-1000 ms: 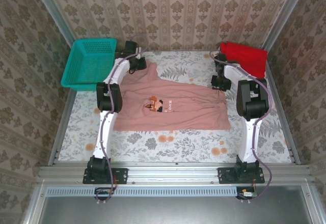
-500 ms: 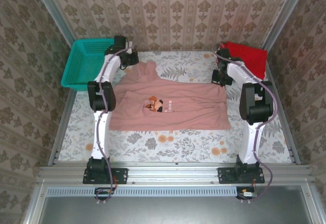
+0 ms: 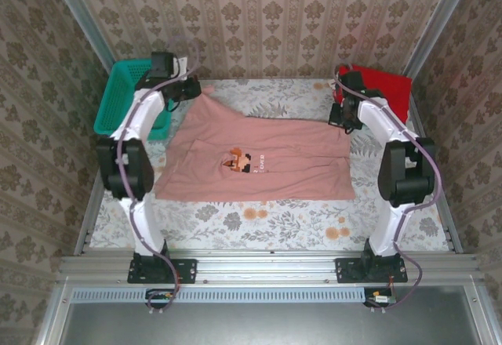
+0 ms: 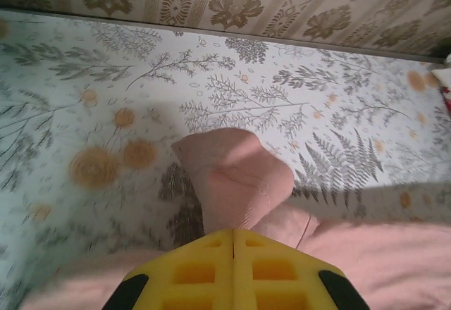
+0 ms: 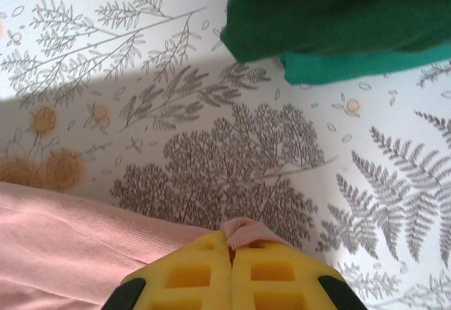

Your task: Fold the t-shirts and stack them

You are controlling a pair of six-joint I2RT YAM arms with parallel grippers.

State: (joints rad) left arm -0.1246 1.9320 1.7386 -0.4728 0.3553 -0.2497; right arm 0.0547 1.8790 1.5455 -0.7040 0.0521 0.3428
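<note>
A dusty-pink t-shirt [image 3: 251, 161] with a small pixel print lies spread over the middle of the table. My left gripper [image 3: 190, 92] is shut on its far-left sleeve, and the pink cloth [image 4: 236, 176] bulges out from between the yellow fingertips [image 4: 204, 253]. At the far-right corner my right gripper [image 3: 340, 118] is shut on the shirt's edge, a pink fold [image 5: 243, 230] poking out of its jaws. A folded red t-shirt [image 3: 380, 86] lies at the back right on a dark green one [image 5: 331, 21].
A teal mesh basket [image 3: 118, 102] stands at the back left, close beside the left arm. Patterned walls close the table in at the back and both sides. Flowered tablecloth [image 3: 259, 219] lies bare in front of the pink shirt.
The right gripper has shut on the shirt's far-right corner. The left arm has swung left toward the basket, drawing the sleeve with it and stretching the far edge.
</note>
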